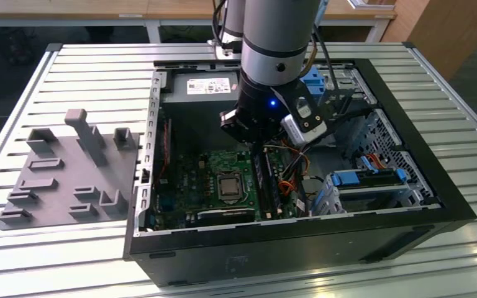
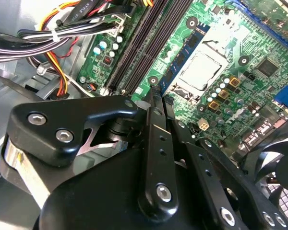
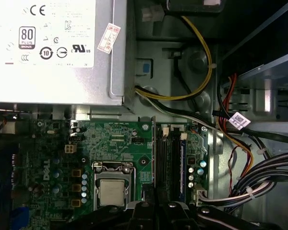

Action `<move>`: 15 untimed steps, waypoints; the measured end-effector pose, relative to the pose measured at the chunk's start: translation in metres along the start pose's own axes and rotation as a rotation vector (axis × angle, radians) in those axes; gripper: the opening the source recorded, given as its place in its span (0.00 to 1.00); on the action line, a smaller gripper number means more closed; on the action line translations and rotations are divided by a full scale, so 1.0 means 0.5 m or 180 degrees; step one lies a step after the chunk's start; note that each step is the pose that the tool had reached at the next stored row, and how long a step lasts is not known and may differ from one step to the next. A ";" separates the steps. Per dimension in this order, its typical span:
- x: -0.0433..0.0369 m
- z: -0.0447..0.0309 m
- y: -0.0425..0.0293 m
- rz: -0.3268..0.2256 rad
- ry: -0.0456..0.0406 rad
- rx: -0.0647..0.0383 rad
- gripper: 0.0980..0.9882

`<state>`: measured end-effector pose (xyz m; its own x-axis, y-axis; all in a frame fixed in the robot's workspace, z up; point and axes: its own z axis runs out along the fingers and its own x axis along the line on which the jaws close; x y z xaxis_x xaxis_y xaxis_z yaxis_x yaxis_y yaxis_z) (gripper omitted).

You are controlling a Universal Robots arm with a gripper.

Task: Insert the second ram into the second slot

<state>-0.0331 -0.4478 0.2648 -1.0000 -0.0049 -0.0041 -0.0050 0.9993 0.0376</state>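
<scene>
Inside the one open computer case [image 1: 404, 186] lay a single green motherboard [image 1: 209, 180] with one processor in its socket [image 3: 111, 192] and a bank of dark memory slots [image 3: 167, 163]. One gripper [image 2: 156, 98] hung low over those slots, jaws nearly closed; they held a thin strip. One blue strip, seemingly the second ram [image 3: 182, 167], was not yet seated in the slots.
</scene>
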 end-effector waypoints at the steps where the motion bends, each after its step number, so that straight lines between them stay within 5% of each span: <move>1: 0.000 0.002 0.000 0.0000 0.0000 0.0000 0.04; 15: 0.000 0.010 -0.009 0.0000 0.0001 0.0000 0.04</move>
<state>-0.0331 -0.4519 0.2594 -1.0000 -0.0048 -0.0038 -0.0049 0.9993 0.0377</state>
